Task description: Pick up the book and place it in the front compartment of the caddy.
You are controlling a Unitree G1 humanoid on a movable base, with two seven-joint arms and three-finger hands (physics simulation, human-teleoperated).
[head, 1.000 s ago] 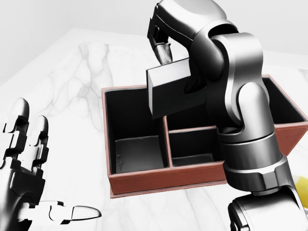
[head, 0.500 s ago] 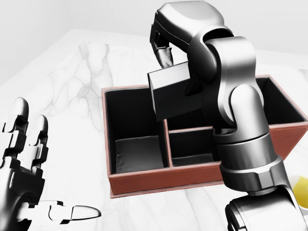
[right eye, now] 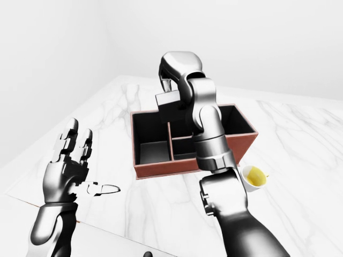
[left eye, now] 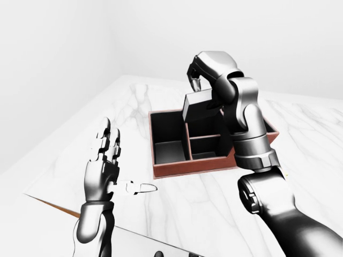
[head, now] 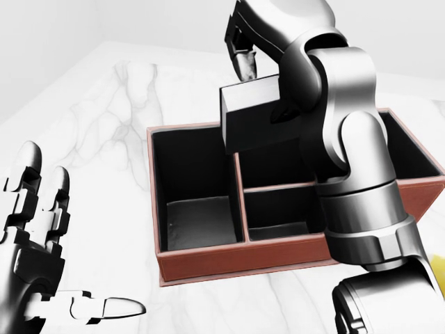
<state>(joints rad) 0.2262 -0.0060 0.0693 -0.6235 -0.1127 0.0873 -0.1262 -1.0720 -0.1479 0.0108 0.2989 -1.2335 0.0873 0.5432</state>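
Observation:
A dark grey book (head: pixel 254 115) hangs tilted in my right hand (head: pixel 259 78), whose fingers are closed round its top edge. It is held above the reddish-brown caddy (head: pixel 243 261), over the divider between the long left compartment (head: pixel 198 219) and the right-hand compartments (head: pixel 278 216). The book's lower edge is about level with the caddy's rim. My right forearm hides part of the caddy's right side. My left hand (head: pixel 42 229) is open and empty, fingers spread, at the lower left of the head view, well left of the caddy.
The caddy stands on a white marble table (left eye: pixel 134 101). A white cup with yellow contents (right eye: pixel 254 176) sits just right of the caddy, beside my right arm. The table's near edge (left eye: pixel 53 206) runs along the lower left of the left-eye view.
My right hand has lifted the book a little and shifted it slightly to the right over the caddy. The left hand and the caddy have not moved.

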